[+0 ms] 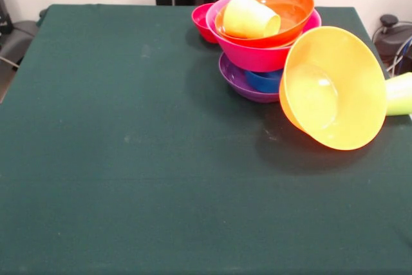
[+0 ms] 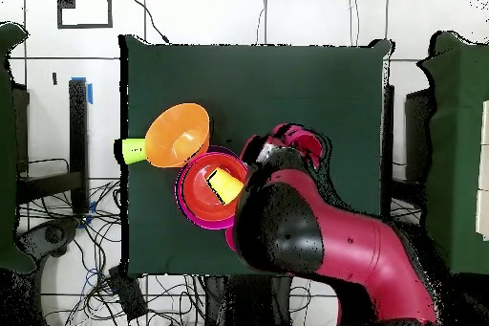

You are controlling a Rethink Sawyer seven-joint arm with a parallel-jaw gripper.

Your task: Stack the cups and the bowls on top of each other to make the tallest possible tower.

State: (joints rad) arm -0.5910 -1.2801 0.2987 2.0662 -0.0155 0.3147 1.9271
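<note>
Standing near the far right of the green surface [image 1: 129, 159], the tower [image 1: 264, 43] had a purple bowl [image 1: 239, 82] lowest, a blue bowl [image 1: 264, 82] in it, then a pink bowl [image 1: 251, 55] and a red-orange bowl [image 1: 290, 8] holding a yellow cup [image 1: 250, 17] on its side. A small red bowl [image 1: 203, 20] sat just behind. A light orange bowl [image 1: 331, 88] lay tipped beside the tower, touching a lime green cup [image 1: 399, 93]. The arm [image 2: 315, 227] covered part of the pile from overhead; the fingers were perhaps beneath it, their state impossible to tell. No writing was legible.
</note>
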